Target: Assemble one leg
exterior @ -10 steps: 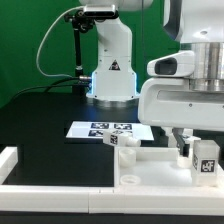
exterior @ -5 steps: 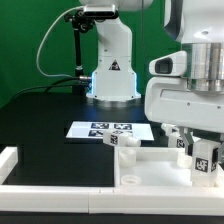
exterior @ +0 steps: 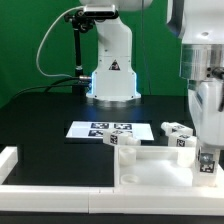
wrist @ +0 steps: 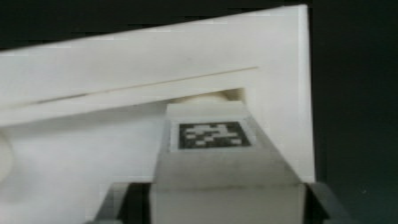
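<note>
My gripper is shut on a white leg, whose black-and-white tag faces the wrist camera. The dark fingers press on the leg's two sides. Behind the leg lies the big white panel with its raised rim. In the exterior view the gripper points down over the panel's right part, and the held leg shows below the fingers.
Other white legs lie by the panel's far rim: one near the middle and two at the exterior view's right. The marker board lies behind them. The robot base stands at the back.
The wrist has turned, so its bulky white housing no longer fills the exterior view's right. The gripper has stayed over the panel's right part with the leg in it.
</note>
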